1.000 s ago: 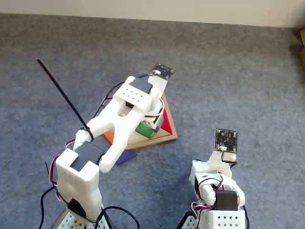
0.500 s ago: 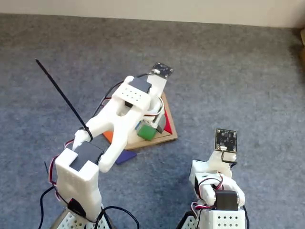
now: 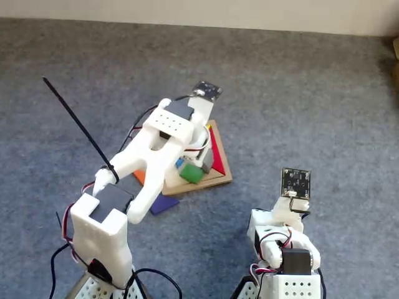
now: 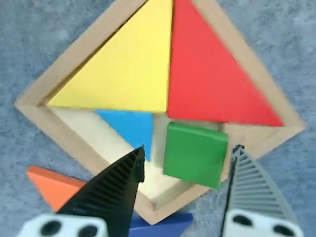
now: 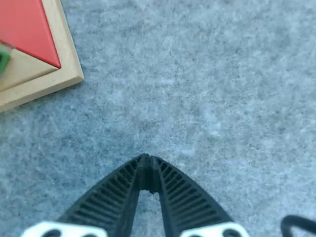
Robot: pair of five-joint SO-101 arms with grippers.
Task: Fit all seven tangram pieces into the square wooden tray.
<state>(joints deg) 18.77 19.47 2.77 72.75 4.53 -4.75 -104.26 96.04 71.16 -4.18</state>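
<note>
My left fingers (image 4: 129, 170) have just let go of the green square (image 4: 195, 154) and stand wide open either side of it. It lies in the tray (image 4: 37, 111) beside the blue triangle (image 4: 131, 126), probably not seated yet. My right fingers (image 5: 146, 159) are closed on nothing. I see no legible writing.

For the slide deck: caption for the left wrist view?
Open left tool flanks green square piece lying askew at the square wooden tray's edge.

surface: grey short-pile carpet (image 3: 324, 112) | backdrop: pale wall strip (image 3: 249, 12) meeting the carpet's far edge
</note>
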